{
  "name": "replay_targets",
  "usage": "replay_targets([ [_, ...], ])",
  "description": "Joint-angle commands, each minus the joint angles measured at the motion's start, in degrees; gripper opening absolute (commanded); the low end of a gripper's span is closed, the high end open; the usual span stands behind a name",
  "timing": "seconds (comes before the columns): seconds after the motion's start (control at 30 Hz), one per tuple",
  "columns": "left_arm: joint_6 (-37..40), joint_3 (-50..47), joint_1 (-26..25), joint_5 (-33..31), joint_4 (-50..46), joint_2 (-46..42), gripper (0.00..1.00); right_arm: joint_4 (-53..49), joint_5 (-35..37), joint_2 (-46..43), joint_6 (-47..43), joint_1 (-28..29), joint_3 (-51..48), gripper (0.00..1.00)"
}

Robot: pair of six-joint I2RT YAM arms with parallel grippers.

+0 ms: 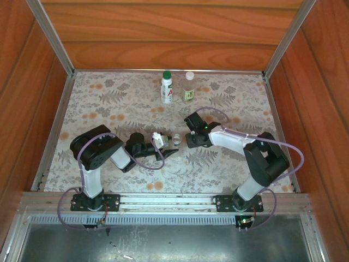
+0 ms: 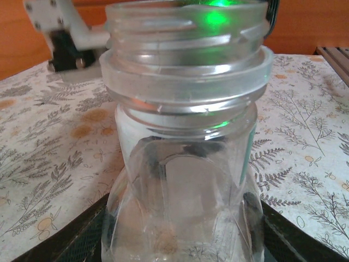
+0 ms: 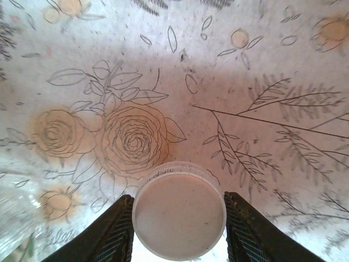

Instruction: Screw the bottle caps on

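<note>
The left arm is reaching right, low over the table (image 1: 109, 103). The left gripper (image 2: 180, 243) is pinching the short clear bottle (image 2: 180, 164), which is standing upright with an open mouth near the middle of the table. The right arm is stretching left toward it. The right gripper (image 3: 179, 226) is squeezing a white cap (image 3: 179, 213) between both fingers, above the table and just right of the bottle.

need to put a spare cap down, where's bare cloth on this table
Bare: far left corner, between left wall and white bottle; far right, between clear bottle and right wall. Crowded: the centre, where left gripper holds the short bottle and right gripper grips the white cap.
</note>
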Motion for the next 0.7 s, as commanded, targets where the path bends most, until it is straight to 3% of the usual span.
replay_targets([
  [0.0, 0.2, -0.2, -0.4, -0.1, -1.4, 1.5, 0.57, -4.9, 1.0, -3.6, -0.3, 0.3, 2.5, 0.46],
  [0.3, 0.1, -0.1, -0.4, 0.0, -1.4, 1.6, 0.57, -14.8, -5.0, -11.2, -1.2, 0.8, 8.4, 0.46],
  [0.67, 0.0, 0.1, -0.4, 0.0, -1.4, 2.1, 0.57, -22.3, -8.9, -13.9, -2.2, 5.3, 17.6, 0.46],
])
